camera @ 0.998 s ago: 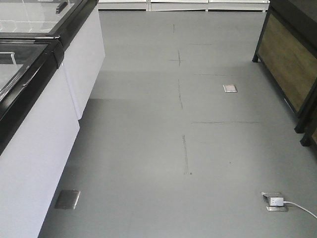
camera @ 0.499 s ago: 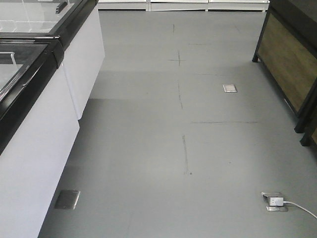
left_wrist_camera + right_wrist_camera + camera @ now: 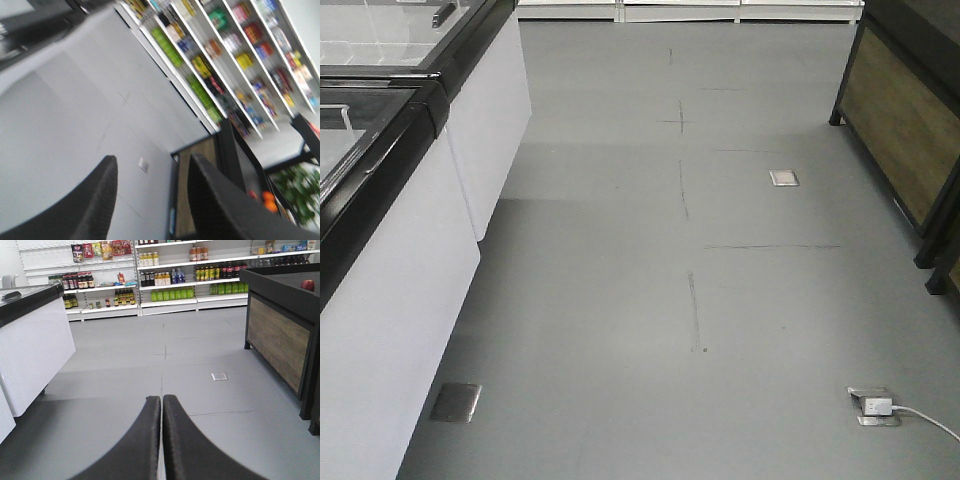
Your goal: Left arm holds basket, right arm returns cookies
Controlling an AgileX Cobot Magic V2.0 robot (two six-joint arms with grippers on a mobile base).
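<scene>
Contact was only near the tips of my right fingers [image 3: 150, 440]: they were clenched tip to tip with nothing between them, pointing level down the aisle toward the stocked shelves [image 3: 165, 285] at the far end. My left fingers [image 3: 100, 200] were released and spread wide, with floor, a small floor plate and the edge of a dark stand showing in the gap; that view was blurred and tilted steeply. Beyond the right fingertips lay a small metal floor plate [image 3: 219, 376], with a white freezer cabinet [image 3: 30, 350] to the left and a dark wood-panelled stand [image 3: 277, 335] to the right. Neither the basket nor the cookies appeared in any view, so I could not tell where they were, their long axis or which way they pointed.
</scene>
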